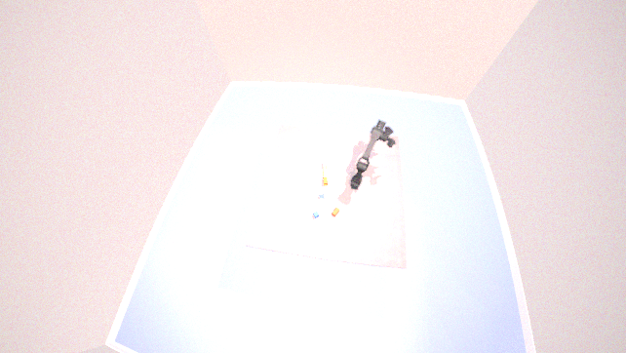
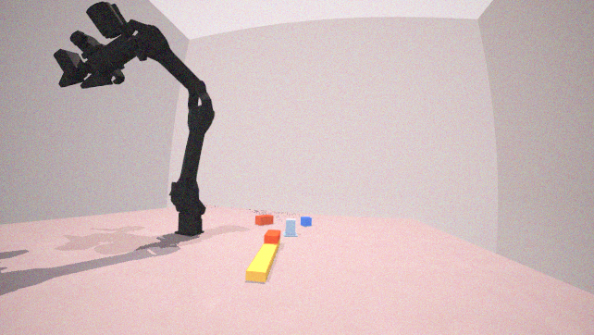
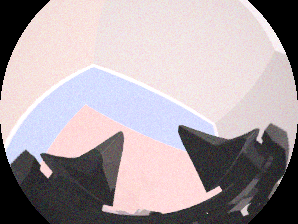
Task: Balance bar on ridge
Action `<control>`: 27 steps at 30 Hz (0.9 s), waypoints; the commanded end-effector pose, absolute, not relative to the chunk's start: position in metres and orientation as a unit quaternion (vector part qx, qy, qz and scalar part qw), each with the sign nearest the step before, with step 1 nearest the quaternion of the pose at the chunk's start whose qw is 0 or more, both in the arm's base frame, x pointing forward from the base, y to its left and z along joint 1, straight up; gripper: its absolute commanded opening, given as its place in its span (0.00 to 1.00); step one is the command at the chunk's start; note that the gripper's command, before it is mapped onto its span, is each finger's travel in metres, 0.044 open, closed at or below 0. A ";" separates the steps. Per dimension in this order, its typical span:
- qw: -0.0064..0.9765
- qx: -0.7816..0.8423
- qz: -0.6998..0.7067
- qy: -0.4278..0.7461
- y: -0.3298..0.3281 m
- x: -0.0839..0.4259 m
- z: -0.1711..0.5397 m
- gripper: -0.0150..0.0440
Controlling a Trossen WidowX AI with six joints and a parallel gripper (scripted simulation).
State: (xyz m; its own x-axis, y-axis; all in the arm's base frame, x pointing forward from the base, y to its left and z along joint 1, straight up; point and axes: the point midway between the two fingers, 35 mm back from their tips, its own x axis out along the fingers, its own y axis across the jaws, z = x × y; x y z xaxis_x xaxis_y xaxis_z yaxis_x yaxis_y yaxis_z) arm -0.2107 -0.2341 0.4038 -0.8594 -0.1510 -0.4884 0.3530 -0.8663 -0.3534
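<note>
The long yellow bar with an orange-red far end (image 2: 263, 261) lies flat on the pink tabletop (image 2: 416, 287) at lower centre, long axis running toward the pale blue upright ridge (image 2: 290, 227). The black tool (image 2: 76, 74) hangs upper left, released, grasping nothing.

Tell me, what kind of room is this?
Probably a robot test room: bare grey walls, one black robot arm standing on a pink table, and a few small coloured blocks.
</note>
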 end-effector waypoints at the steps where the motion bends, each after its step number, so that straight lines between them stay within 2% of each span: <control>1: 0.166 0.237 -0.932 0.218 -0.250 -0.197 0.395 0.79; 27: 0.366 0.284 -0.852 0.243 -0.323 -0.068 0.337 0.79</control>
State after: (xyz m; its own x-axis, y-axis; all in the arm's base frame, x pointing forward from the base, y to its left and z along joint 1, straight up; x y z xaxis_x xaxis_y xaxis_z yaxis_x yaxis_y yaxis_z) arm -0.0816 -0.3190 0.3413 -0.6002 -0.4645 -0.6511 0.7364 -0.6388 -0.2231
